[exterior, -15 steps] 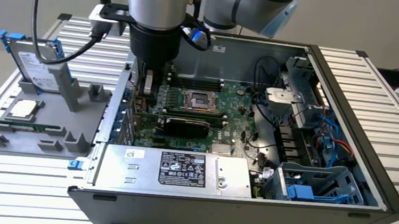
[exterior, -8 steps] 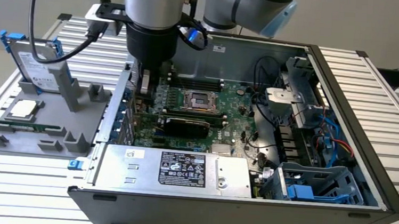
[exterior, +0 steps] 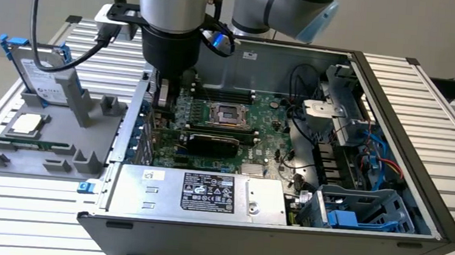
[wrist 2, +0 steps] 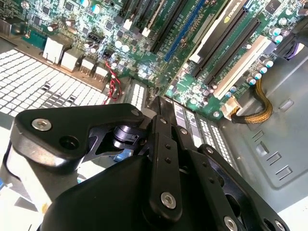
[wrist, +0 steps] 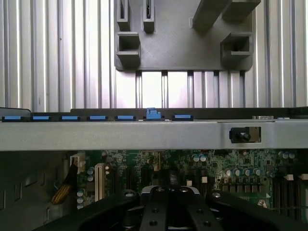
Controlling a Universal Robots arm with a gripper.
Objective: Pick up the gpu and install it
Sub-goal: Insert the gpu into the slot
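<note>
The gpu [exterior: 214,142] stands on edge across the middle of the green motherboard [exterior: 272,137] inside the open computer case, its black shroud facing up and forward. In the second wrist view the gpu [wrist 2: 226,21] shows as a pale strip with a green mark, sitting along a slot. My gripper [exterior: 164,101] hangs low over the motherboard's rear corner, at the exterior view's left of the gpu and apart from it. Its fingers [wrist 2: 161,125] are shut together with nothing between them. In the first wrist view the gripper [wrist: 169,185] hovers just inside the case's rear wall [wrist: 144,134].
A grey fixture [exterior: 13,162] at the exterior view's left holds a silver hard drive with blue frame [exterior: 41,76], a processor chip [exterior: 28,124] and a memory stick [exterior: 31,145]. The power supply [exterior: 198,192] fills the case's front. Drive cages [exterior: 359,214] and cables crowd the exterior view's right.
</note>
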